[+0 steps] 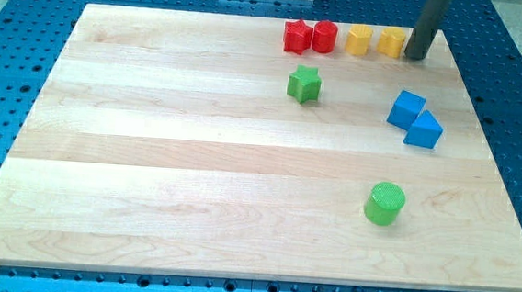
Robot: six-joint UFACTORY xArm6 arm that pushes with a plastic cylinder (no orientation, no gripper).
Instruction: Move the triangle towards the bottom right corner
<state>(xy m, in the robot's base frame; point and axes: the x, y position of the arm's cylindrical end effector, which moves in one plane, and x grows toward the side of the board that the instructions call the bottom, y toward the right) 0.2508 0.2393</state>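
Note:
The blue triangle (424, 131) lies on the wooden board at the view's right, touching a blue cube (405, 108) just up and left of it. My tip (416, 56) rests near the board's top edge, right beside a yellow block (392, 42), well above the blue triangle. The rod rises out of the view's top.
Along the top edge sit a red star (296, 36), a red cylinder (324, 36) and two yellow blocks (358, 40). A green star (304, 84) lies below them. A green cylinder (385, 203) stands at lower right. The board's right edge (491, 153) borders a blue perforated table.

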